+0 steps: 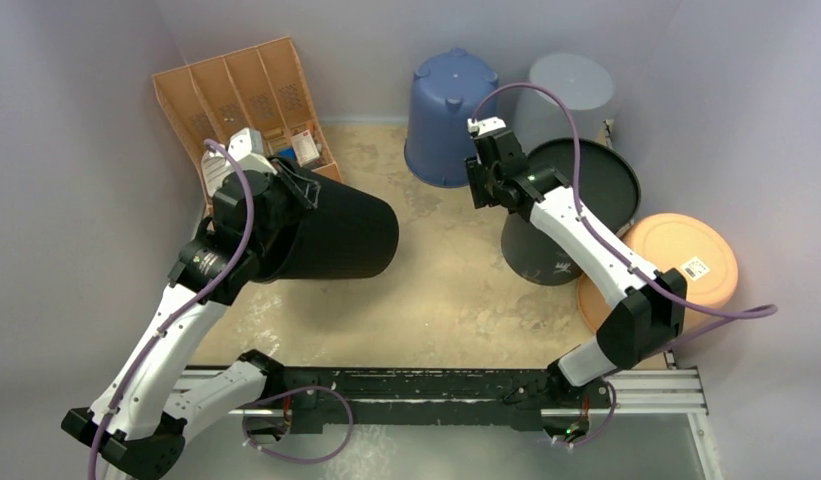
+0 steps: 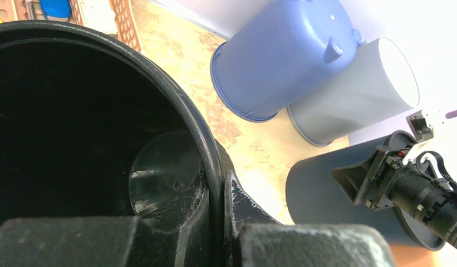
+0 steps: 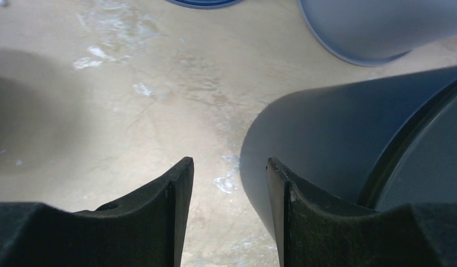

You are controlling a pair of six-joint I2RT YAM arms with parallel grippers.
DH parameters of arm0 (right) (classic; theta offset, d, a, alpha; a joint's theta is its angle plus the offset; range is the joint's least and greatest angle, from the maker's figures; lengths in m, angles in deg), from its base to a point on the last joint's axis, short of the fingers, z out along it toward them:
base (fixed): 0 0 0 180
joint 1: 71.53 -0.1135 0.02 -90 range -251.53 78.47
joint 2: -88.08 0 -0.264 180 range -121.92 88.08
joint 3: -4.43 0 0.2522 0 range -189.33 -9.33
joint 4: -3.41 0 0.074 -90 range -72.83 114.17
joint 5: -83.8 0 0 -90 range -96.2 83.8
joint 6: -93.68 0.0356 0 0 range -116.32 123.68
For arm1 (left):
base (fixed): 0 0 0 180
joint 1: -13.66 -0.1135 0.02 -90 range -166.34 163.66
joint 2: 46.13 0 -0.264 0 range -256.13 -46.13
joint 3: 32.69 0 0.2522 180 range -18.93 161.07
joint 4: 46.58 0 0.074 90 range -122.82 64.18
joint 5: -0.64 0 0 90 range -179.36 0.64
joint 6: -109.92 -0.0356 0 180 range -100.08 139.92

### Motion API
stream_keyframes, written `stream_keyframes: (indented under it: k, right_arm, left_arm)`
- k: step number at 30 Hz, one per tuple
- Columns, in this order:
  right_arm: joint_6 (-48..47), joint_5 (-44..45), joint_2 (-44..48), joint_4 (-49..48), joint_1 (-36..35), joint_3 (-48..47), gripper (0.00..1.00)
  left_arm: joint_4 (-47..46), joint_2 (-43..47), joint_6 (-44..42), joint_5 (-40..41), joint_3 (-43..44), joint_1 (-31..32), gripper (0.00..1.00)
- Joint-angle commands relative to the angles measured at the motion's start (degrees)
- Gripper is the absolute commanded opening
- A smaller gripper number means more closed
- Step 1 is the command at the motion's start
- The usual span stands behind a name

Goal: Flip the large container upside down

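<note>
The large black container (image 1: 336, 235) lies tipped on its side and is lifted off the table, its mouth toward the left arm. My left gripper (image 1: 286, 195) is shut on its rim. In the left wrist view one finger is inside the rim (image 2: 176, 94) and one outside, with my left gripper (image 2: 217, 186) closed tight on the wall. My right gripper (image 1: 478, 185) is open and empty, hovering over the floor beside a dark grey container (image 1: 546, 250). In the right wrist view my right gripper (image 3: 229, 164) has bare floor between its fingers.
The dark grey container (image 3: 326, 128) stands at right centre, also in the left wrist view (image 2: 326, 189). An upside-down blue bucket (image 1: 451, 115) and a grey bucket (image 1: 571, 95) stand at the back. An orange container stands right; a brown organizer (image 1: 236, 100) stands back left.
</note>
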Motion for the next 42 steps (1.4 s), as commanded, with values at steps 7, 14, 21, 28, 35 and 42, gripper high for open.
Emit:
stream_keyframes:
  k: [7, 14, 21, 28, 35, 42]
  right_arm:
    - [2.44, -8.45, -3.04, -5.2, 0.89, -9.35, 0.59]
    - [8.07, -39.71, -0.75, -17.23, 3.12, -9.62, 0.88]
    - [23.74, -73.55, 5.49, -41.35, 14.67, 4.14, 0.91]
    - [30.28, -82.26, 6.68, -54.6, 14.68, 11.73, 0.95]
    - [33.68, -85.13, 7.06, -61.95, 14.49, 14.01, 1.0]
    - [46.07, -89.54, 9.57, -82.04, 14.33, 18.35, 0.85]
  left_arm:
    - [-3.93, 1.18, 2.35, -0.48, 0.51, 0.07, 0.0]
    - [-9.66, 4.94, 11.61, 1.51, -2.85, 0.04, 0.0]
    - [-18.83, 10.48, 16.24, 1.29, -3.38, 0.05, 0.0]
    - [-29.35, 12.1, 18.04, -2.97, -4.22, 0.04, 0.0]
    - [-32.56, 10.46, 20.5, -5.95, -3.19, 0.05, 0.0]
    - [-34.42, 9.41, 20.5, -9.41, -3.65, 0.04, 0.0]
